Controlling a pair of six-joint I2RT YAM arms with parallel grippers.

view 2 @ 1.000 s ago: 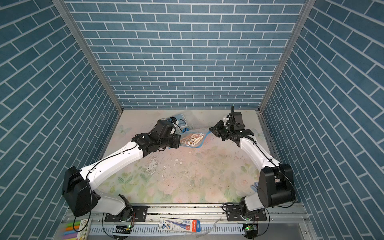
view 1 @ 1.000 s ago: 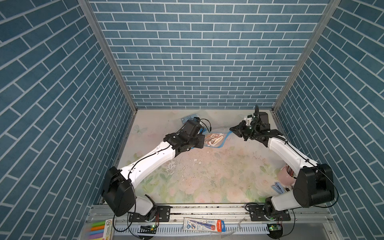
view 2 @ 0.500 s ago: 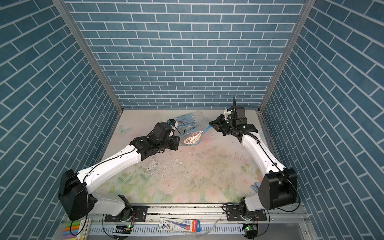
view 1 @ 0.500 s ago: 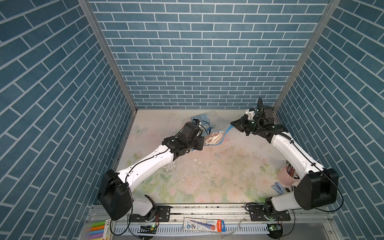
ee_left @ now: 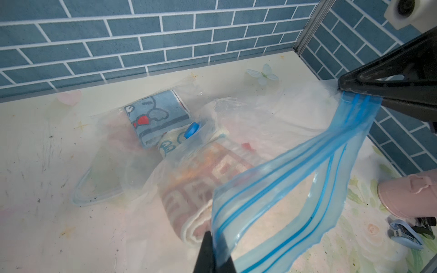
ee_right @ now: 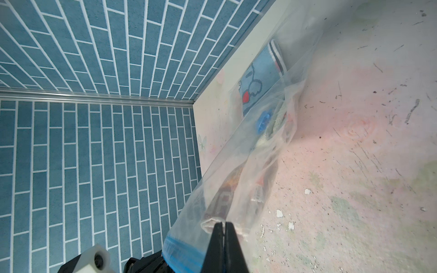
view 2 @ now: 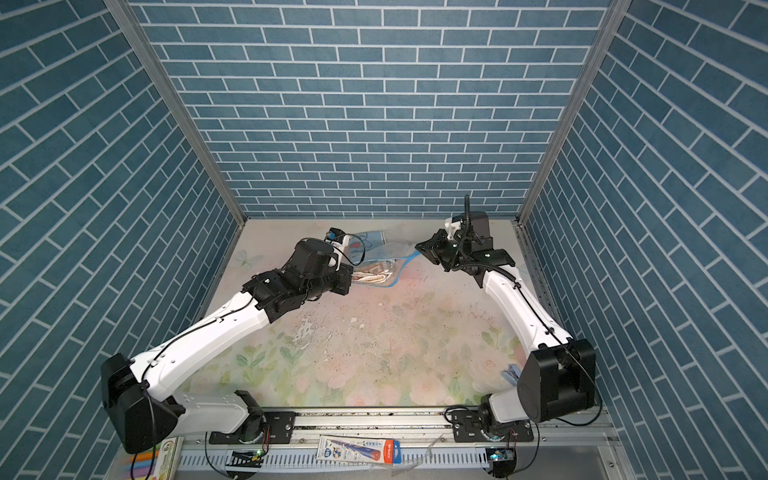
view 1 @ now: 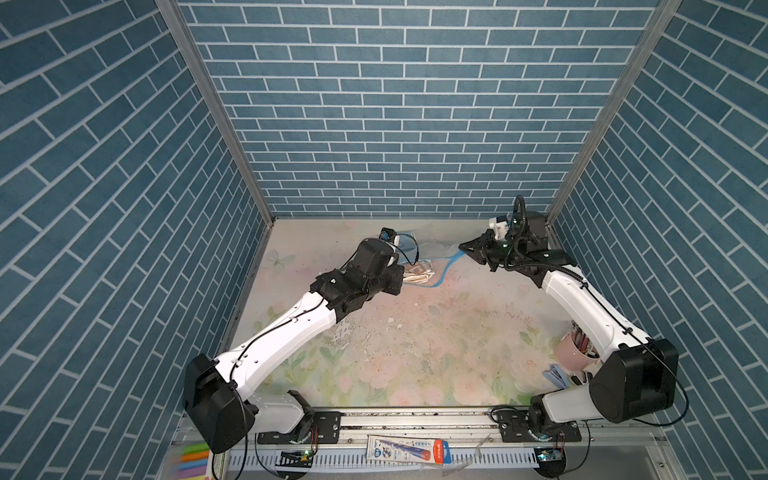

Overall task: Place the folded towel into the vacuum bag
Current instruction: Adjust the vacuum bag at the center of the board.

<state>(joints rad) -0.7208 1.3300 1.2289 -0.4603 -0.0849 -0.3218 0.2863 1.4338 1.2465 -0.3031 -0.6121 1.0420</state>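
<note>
Floral worktop [view 1: 415,353] ringed by blue brick walls [view 1: 374,104]. On it lay the vacuum bag [ee_left: 111,170], mouth held up: left jaws were clamped on one end of its blue zip strip [ee_left: 295,170], right jaws on the opposite end. Inside the bag, just past the mouth, sat the red-and-cream folded towel [ee_left: 208,179]; blue valve cap [ee_left: 192,130] lay beyond it.

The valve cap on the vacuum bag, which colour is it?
Blue. The valve cap shows best in the left wrist view.
</note>
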